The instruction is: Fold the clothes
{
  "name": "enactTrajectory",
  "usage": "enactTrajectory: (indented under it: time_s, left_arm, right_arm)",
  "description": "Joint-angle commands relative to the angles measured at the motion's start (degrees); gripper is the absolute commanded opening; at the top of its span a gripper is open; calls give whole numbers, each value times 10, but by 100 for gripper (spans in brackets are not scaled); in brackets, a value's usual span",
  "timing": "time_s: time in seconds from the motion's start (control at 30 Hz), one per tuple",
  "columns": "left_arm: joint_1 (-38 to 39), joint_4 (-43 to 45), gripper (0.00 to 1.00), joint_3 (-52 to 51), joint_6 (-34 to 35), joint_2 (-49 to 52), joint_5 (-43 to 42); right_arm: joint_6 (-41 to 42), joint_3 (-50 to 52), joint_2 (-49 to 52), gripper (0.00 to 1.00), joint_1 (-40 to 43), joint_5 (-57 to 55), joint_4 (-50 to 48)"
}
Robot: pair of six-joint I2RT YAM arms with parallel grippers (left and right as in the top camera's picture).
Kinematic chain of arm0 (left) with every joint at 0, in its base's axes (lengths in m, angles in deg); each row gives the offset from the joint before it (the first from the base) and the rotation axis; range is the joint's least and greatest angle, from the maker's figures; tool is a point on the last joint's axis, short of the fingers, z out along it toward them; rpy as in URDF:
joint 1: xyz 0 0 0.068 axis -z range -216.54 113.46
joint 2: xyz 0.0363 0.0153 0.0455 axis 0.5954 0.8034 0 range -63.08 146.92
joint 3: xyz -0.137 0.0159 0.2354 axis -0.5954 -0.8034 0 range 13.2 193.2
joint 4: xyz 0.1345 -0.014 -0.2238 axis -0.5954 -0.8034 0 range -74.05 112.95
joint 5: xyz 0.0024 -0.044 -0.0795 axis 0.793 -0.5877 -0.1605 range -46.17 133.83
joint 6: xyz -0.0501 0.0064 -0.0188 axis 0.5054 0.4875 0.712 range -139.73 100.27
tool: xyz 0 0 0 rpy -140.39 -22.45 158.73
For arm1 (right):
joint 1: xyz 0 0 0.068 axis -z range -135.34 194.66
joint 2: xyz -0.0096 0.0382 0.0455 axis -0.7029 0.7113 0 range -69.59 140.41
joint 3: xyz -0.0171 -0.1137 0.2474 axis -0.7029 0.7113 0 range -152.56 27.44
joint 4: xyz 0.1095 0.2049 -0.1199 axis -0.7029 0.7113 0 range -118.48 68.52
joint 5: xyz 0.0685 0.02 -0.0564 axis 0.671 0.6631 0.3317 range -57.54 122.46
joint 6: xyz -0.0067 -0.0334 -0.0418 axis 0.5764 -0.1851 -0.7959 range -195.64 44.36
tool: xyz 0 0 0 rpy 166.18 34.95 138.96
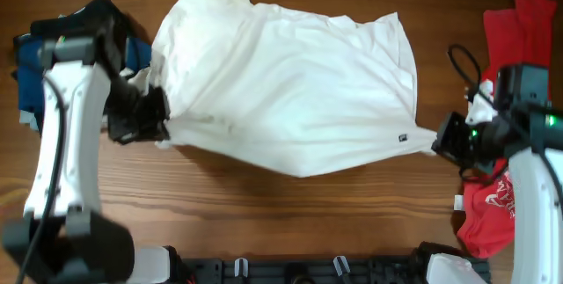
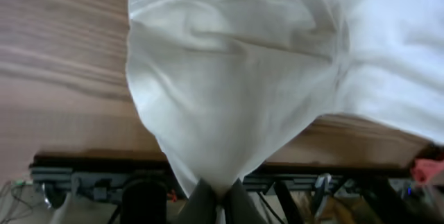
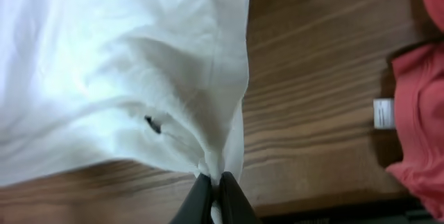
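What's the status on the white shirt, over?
Left pincer shut on white T-shirt edge. Right pincer shut on opposite corner. Shirt spread between them. Red shirt at right, clear of the white one.

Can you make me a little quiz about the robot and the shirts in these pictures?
1. True or false: the left gripper and the right gripper are each shut on the white T-shirt.
2. Which colour is the garment lying by the right gripper? A blue, B red, C green.
3. Fill in: the white T-shirt's small black tag is nearer the ____ gripper.
Key: 1 true; 2 B; 3 right.
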Motion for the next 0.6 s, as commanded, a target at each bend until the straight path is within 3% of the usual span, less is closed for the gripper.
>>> enactTrajectory:
  time_s: [0.0,0.23,0.43,0.57]
  left_arm:
    - [-20,9,4,-38,46,-91,35]
    - [-47,23,4,-50,49,-166,37]
    - [-52,24,4,-60,51,-167,37]
    - [-52,72,4,-80,54,-165,39]
  right_arm:
    - [81,17,-61,4,2,-60,10]
    - [105,17,-106,4,2,-75,19]
    - [101,36,-105,4,2,-74,48]
    - [71,51,-97,4,2,-63,21]
